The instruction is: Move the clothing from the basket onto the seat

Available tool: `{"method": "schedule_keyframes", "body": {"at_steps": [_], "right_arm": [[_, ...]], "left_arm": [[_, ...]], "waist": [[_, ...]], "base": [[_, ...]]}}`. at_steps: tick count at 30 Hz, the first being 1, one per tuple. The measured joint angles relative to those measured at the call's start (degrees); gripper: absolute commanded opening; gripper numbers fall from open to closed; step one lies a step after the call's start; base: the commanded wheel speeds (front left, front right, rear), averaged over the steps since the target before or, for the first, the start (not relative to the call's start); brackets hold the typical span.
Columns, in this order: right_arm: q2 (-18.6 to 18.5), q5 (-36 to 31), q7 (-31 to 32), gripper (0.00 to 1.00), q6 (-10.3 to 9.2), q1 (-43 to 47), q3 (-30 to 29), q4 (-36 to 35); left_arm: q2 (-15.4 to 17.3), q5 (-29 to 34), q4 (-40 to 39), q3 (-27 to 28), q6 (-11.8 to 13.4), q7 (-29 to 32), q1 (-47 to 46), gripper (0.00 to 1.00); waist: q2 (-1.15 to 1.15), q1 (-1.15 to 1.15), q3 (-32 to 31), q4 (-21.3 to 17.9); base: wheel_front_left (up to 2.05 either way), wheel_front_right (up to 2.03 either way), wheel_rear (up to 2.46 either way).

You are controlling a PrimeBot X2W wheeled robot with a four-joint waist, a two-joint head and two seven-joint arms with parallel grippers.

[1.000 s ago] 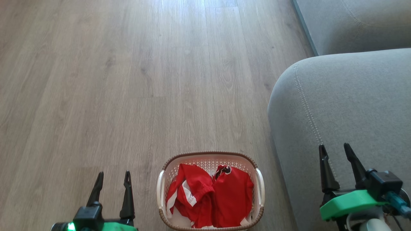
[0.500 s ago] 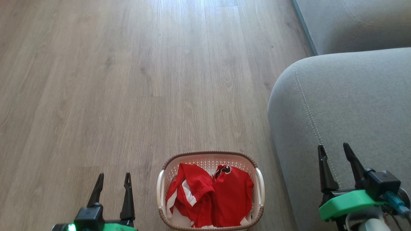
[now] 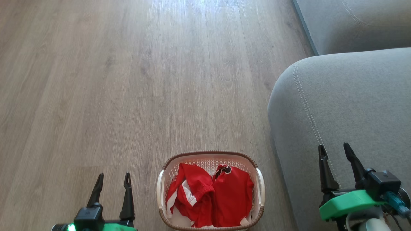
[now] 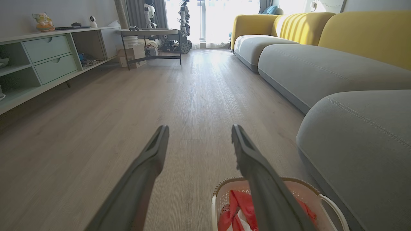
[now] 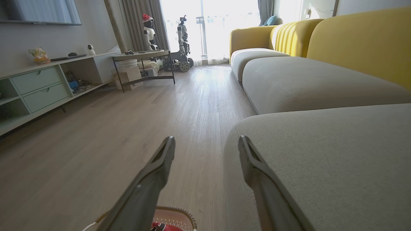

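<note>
From the head: saw a small oval cream-white plastic basket point(image 3: 210, 153) with a brown woven-look rim, standing near and central on the pale wood-plank floor point(image 3: 128, 80). Found the clothing point(image 3: 231, 195), two crumpled red jersey garments with white stripes, lying side by side inside it. Noted the seat point(image 3: 353, 106), a large grey fabric cushion with pale double stitching, just right of the basket. Saw the left gripper point(image 3: 114, 175) near left above the floor, dark fingers apart with bare planks between them. Saw the right gripper point(image 3: 332, 146) near right above the seat, fingers likewise apart.

From the left wrist: looked along two spread fingers down the room. Made out the basket low and right, red fabric inside, partly hidden behind the right finger, and the seat beyond it on the right. Noted yellow sofa backs point(image 4: 362, 35) far right and a pale green shelf unit point(image 4: 48, 57) far left.

From the right wrist: found the fingers spread, one over the floor, the other over the seat's left edge. Caught the basket's rim at the bottom edge.
</note>
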Motion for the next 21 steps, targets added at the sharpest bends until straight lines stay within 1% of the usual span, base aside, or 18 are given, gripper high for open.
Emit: {"method": "schedule_keyframes", "body": {"at_steps": [13,18,21], "right_arm": [[0.0,0.0,0.0,1.00,0.00,0.0,-0.4,-0.9],[0.0,0.0,0.0,1.00,0.00,-0.2,-0.6,-2.3],[0.0,-0.2,0.0,1.00,0.00,-0.6,-1.0,-3.5]], "left_arm": [[0.0,0.0,0.0,0.0,-0.2,0.0,0.0,1.00],[0.1,0.2,0.4,-0.7,-0.9,0.0,-0.5,1.00],[0.1,0.5,0.7,-1.3,-1.4,0.0,-2.5,1.00]], "waist": [[0.00,0.00,1.2,-0.1],[0.00,0.00,3.1,-0.2],[0.00,0.00,5.1,-0.3]], "base": [[0.00,0.00,0.00],[0.00,0.00,0.00],[0.00,0.00,0.00]]}}
